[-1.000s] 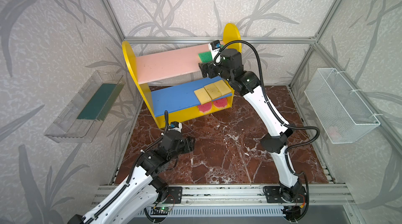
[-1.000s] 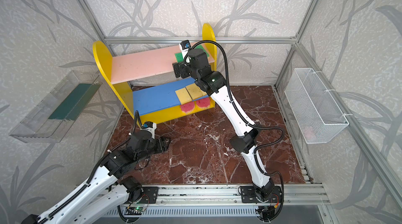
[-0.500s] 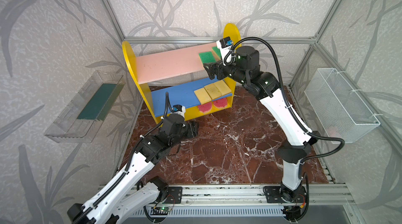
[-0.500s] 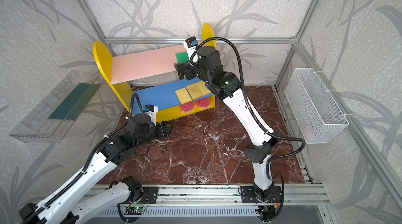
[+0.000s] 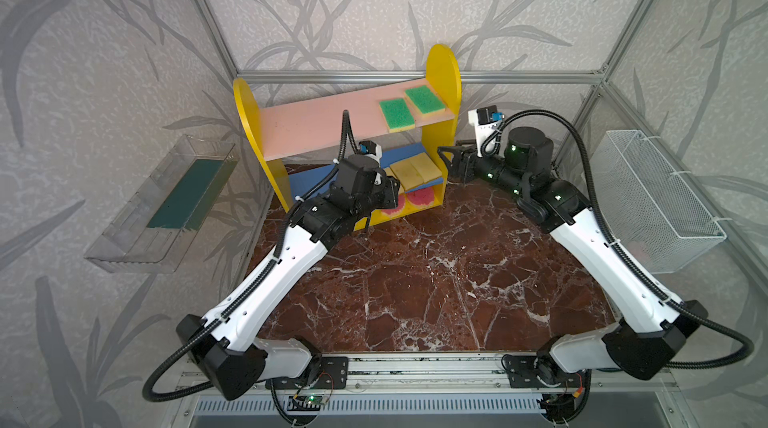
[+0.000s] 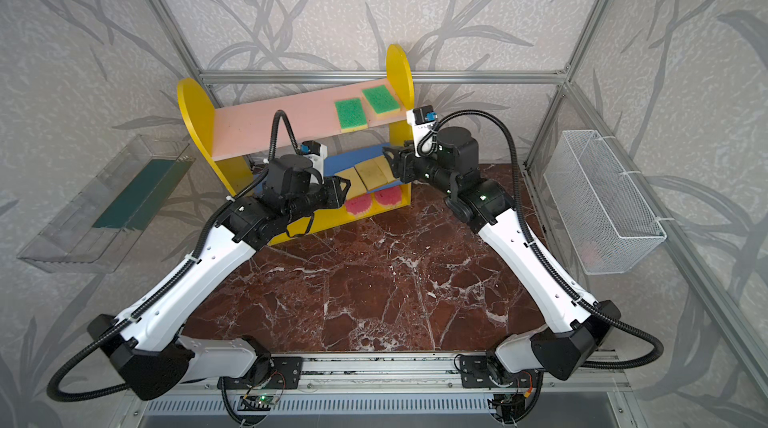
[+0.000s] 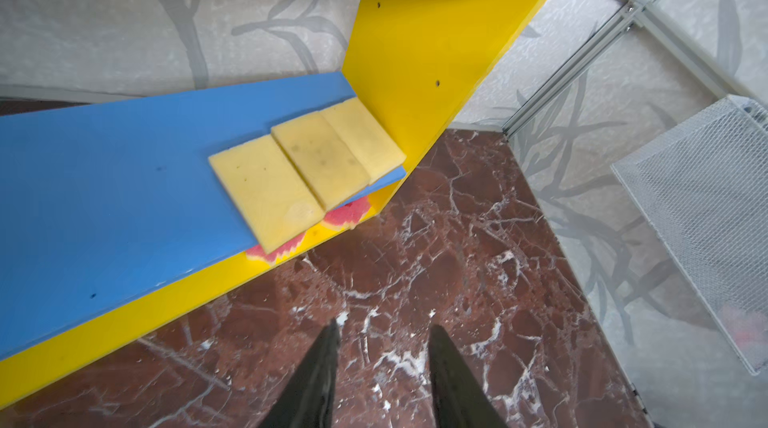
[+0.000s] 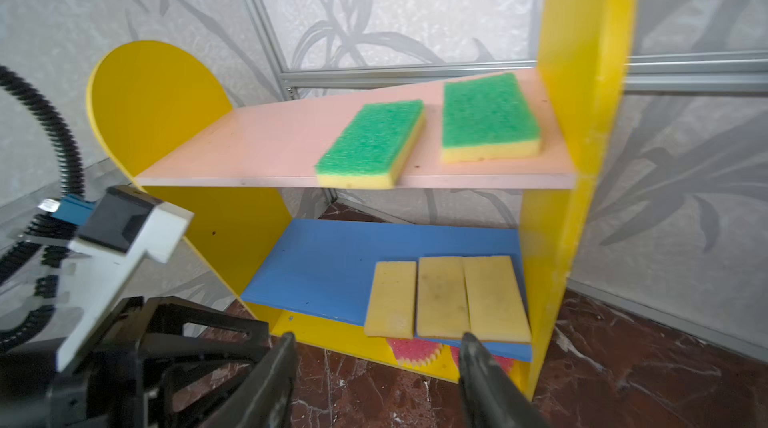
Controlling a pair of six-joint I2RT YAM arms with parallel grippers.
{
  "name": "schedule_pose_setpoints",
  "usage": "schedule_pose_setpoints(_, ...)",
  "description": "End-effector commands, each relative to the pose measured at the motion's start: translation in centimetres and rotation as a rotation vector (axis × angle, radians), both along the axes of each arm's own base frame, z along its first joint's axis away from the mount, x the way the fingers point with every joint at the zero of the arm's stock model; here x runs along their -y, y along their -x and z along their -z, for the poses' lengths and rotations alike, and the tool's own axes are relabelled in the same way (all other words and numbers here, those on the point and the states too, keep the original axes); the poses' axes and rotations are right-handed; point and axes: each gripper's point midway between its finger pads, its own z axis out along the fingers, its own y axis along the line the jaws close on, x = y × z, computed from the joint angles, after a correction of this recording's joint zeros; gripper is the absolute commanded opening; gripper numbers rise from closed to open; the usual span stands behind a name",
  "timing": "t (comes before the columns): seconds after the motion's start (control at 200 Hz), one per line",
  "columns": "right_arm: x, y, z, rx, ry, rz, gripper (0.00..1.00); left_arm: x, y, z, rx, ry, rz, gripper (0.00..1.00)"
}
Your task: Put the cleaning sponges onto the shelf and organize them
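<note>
The shelf (image 5: 444, 72) holds every sponge in view: two green sponges (image 8: 490, 114) on its pink top board, three yellow sponges (image 7: 322, 157) side by side on its blue board, two pink sponges (image 6: 374, 201) on its base. The floor before the shelf looks bare (a pink smudge in the basket (image 5: 656, 197) may be something). Both the left gripper (image 7: 382, 338) and the right gripper (image 8: 378, 347) hover empty, jaws apart, so the task seems about finished.
</note>
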Motion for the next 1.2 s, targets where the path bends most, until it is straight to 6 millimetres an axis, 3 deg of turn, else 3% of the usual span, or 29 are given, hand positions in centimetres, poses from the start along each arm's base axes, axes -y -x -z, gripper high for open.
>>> schedule_pose_setpoints(0.0, 0.7, 0.0, -2.1, 0.018, -0.138, -0.059, 0.37, 0.3, -1.3, -1.8, 0.039, -0.033, 0.010, 0.23)
schedule_pose_setpoints(0.18, 0.3, -0.4, -1.6, 0.015, -0.099, -0.085, 0.22, 0.8, -3.1, -3.6, 0.080, -0.027, 0.008, 0.10)
schedule_pose_setpoints(0.375, -0.2, -1.2, -0.7, 0.013, -0.081, -0.095, 0.21, -1.5, -4.9, -5.8, 0.111, -0.006, -0.052, 0.01)
schedule_pose_setpoints(0.63, -1.2, -1.7, 0.3, 0.003, -0.087, -0.135, 0.21, -3.3, -6.4, -8.5, 0.166, 0.008, -0.076, 0.00)
schedule_pose_setpoints(1.194, -0.6, -0.2, 1.8, -0.002, -0.117, -0.139, 0.21, -2.2, -11.1, -6.6, 0.100, 0.041, -0.078, 0.00)
